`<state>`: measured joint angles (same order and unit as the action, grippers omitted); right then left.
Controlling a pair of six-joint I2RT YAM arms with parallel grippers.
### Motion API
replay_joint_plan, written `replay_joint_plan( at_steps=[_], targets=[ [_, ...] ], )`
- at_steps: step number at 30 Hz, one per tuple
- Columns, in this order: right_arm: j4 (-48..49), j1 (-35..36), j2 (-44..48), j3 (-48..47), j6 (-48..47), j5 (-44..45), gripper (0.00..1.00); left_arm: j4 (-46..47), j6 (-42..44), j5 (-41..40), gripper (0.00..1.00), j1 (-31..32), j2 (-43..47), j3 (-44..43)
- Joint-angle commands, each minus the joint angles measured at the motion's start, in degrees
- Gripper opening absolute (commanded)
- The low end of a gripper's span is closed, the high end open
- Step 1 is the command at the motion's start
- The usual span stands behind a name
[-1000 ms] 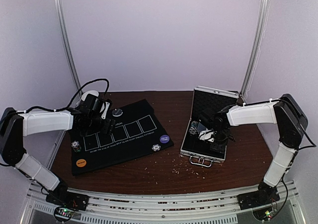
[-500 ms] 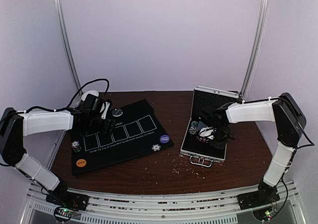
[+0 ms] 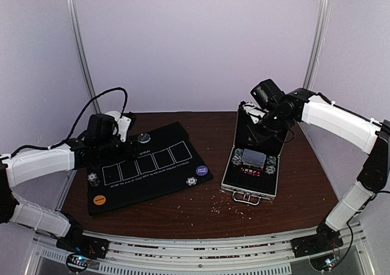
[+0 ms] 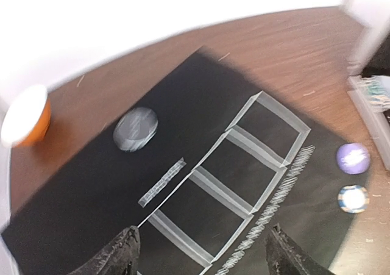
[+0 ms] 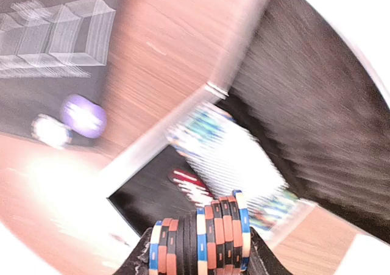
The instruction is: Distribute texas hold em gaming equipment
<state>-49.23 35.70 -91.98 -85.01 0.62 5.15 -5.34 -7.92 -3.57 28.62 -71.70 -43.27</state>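
The right gripper (image 5: 198, 253) was down inside the silver case (image 3: 247, 192) a second ago. It is now lifted above the case's raised lid, near the far right of the table. Its jaws are clamped on a stack of striped poker chips (image 5: 213, 232) in orange, black and blue-and-white, held on edge between the fingers. A fresh stack has therefore left the case. It most likely heads next for the black mat (image 3: 152, 188), where it has yet to be set down.

The left gripper (image 4: 201, 260) hovers over the far left part of the mat, drawn back a little from where it was. Its jaws stand apart with nothing between them.

The case lies open toward the table's right edge. A grey-blue block of playing cards (image 3: 254, 159) sits in its middle, with rows of chips (image 3: 236, 159) on either side. Something red lies nearer the front, too small to identify.

On the mat:
- A grey disc (image 3: 144, 138) lies near the far edge.
- A purple disc (image 3: 202, 171) and a single chip (image 3: 191, 180) lie near the right corner.
- An orange disc (image 3: 98, 198) lies at the near left corner.
- A small chip stack (image 3: 92, 178) stands at the left edge.

An orange-and-white bowl (image 4: 27, 116) stands off the mat at the table's far left, and its contents cannot be seen.
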Motion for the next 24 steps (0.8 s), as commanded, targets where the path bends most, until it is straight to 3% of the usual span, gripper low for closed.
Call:
replay_joint_plan(
  at_steps=[1, 4, 10, 17, 20, 24],
  targets=[
    [15.85, 1.57, 2.53, 4.23, 19.91, -25.69, 0.0, 7.34, 9.84, 6.6, 0.73, 8.0, 2.94, -1.28],
    [28.23, 2.24, 2.77, 9.11, 29.21, -35.02, 0.0, 4.64, 17.94, 4.95, 0.74, 15.18, 1.64, -5.65],
    [43.74, 5.08, 0.14, 16.08, 39.9, -44.79, 0.0, 1.05, 30.8, 4.66, 0.88, 25.64, -5.0, -11.04],
    [50.11, 9.38, -5.12, 16.15, 45.29, -48.7, 0.0, 0.73, 35.11, 6.97, 0.96, 28.62, -13.22, -16.89],
    [51.98, 10.21, -6.36, 16.14, 47.25, -48.92, 0.0, -0.75, 35.94, 7.49, 0.9, 28.68, -15.91, -19.14],
    [53.63, 11.49, -7.85, 15.48, 47.94, -50.07, 0.0, -1.76, 34.96, 3.82, 0.66, 28.68, -18.86, -21.67]
  ],
)
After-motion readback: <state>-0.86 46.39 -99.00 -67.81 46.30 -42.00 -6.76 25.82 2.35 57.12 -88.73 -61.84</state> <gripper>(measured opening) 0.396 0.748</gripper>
